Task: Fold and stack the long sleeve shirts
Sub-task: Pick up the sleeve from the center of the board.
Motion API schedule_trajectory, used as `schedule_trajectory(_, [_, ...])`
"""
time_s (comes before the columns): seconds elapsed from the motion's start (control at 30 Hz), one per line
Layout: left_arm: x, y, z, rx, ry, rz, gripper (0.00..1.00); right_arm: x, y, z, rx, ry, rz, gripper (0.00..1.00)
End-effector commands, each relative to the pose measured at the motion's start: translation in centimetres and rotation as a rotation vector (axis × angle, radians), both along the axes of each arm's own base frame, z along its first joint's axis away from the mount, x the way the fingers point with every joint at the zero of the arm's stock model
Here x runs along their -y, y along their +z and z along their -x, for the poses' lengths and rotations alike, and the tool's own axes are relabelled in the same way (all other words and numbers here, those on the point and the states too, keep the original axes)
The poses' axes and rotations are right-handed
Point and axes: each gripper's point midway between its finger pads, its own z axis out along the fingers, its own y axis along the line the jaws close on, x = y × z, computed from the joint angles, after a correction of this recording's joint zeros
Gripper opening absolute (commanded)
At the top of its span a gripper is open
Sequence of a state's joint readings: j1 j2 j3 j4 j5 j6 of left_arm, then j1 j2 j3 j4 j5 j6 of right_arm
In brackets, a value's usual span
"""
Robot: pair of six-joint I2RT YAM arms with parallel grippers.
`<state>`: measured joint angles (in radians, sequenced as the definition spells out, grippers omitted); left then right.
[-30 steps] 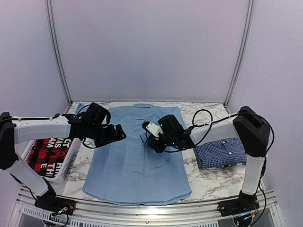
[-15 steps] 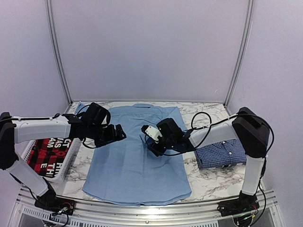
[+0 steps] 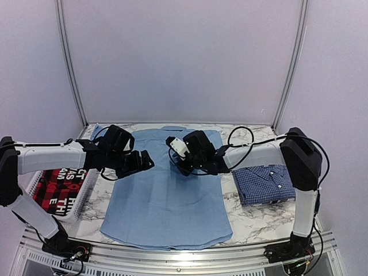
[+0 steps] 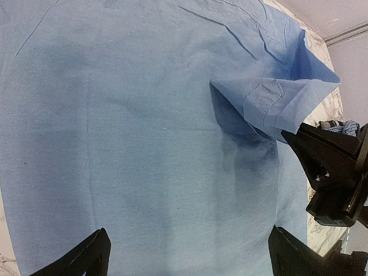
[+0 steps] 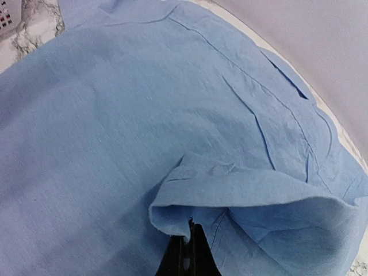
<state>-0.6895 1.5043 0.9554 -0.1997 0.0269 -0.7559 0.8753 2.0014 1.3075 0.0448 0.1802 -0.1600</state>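
Note:
The light blue long sleeve shirt lies flat, back up, collar toward the far wall. My right gripper is shut on the cuff of its sleeve, which is lifted and curled over the shirt's body; the top view has this gripper over the shirt's upper middle. My left gripper hangs open just above the shirt's left half, with nothing between its fingers, and faces the raised cuff. The checked dark blue shirt lies folded at the right.
A white basket at the left table edge holds a red-and-black garment with white letters. Marble tabletop shows around the shirts. Walls close off the back and sides.
The right gripper has shut on the sleeve cuff and moved toward the far left, drawing the sleeve over the shirt. The left arm has stayed where it was.

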Motion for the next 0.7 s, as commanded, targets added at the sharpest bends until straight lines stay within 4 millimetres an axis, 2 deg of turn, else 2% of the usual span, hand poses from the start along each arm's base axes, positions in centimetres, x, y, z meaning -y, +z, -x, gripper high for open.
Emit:
schedule_trajectory(0.0, [0.9,1.7,-0.1,0.076,-0.037,0.055,0.99,-0.8,3.7,-0.1,-0.084,0.015,-0.093,0.0])
schedule_trajectory(0.1, [1.7,2.6,-0.2,0.136,-0.068,0.079,0.98,-2.0,6.7,0.3,-0.162,0.041,-0.173,0.0])
schedule_trajectory(0.17, [2.2,2.9,0.0,0.165,-0.087,0.09,0.98,-3.2,9.4,0.6,-0.209,0.056,-0.249,0.0])
schedule_trajectory(0.27, [3.3,3.8,0.0,0.208,-0.11,0.141,0.96,-4.2,11.7,1.0,-0.279,0.052,-0.337,0.0])
schedule_trajectory(0.33, [3.9,4.4,0.4,0.232,-0.13,0.17,0.96,-4.5,12.5,0.8,-0.324,0.016,-0.389,0.0])
schedule_trajectory(0.5, [4.9,5.7,1.4,0.311,-0.177,0.145,0.98,-5.2,12.8,0.4,-0.472,-0.057,-0.53,0.0])
schedule_trajectory(0.6, [4.5,6.3,1.3,0.392,-0.167,0.054,0.99,-5.5,13.3,-0.1,-0.537,-0.089,-0.607,0.0])
schedule_trajectory(0.67, [4.2,5.8,1.2,0.415,-0.158,-0.029,0.99,-5.7,13.8,-0.2,-0.558,-0.1,-0.638,0.0])
